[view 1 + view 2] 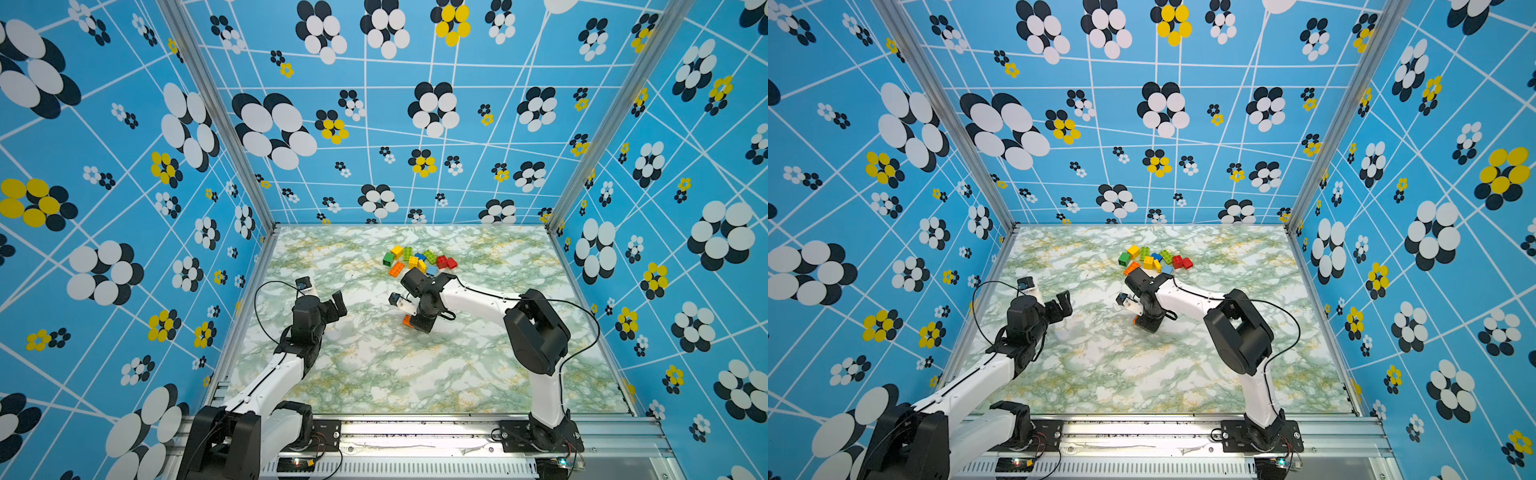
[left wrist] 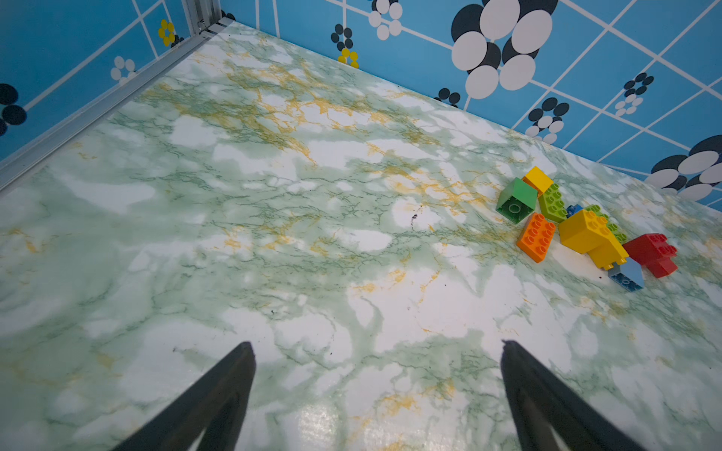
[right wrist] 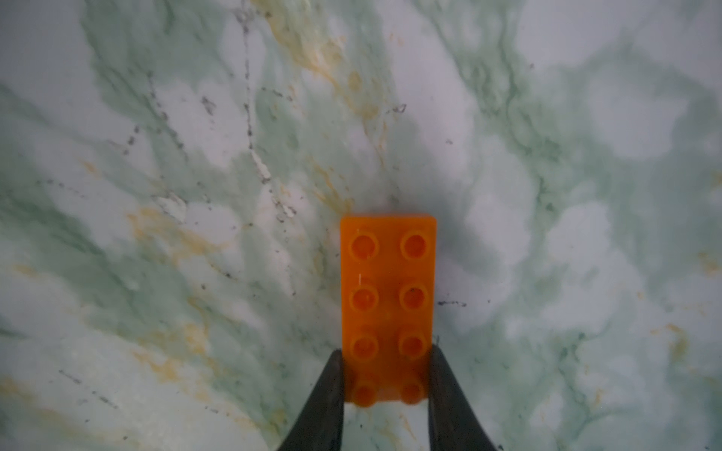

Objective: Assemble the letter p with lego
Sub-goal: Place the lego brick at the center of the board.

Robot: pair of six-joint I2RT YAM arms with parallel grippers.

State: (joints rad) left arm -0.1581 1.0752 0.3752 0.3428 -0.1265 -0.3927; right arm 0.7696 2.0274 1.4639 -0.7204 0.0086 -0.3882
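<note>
Orange brick [image 3: 387, 296] is pinched at one end by right gripper [image 3: 386, 375], low over table [image 3: 156, 156], apart from pile [image 1: 419, 259]. Should be set flat, studs up, before release. Left gripper [image 2: 377, 351] is held wide, empty.

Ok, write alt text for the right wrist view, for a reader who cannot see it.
A long orange brick with two rows of four studs is pinched at one end between the two dark fingers of the right end effector. Behind it lies a green and white marbled table, slightly blurred, with nothing else in view.
</note>
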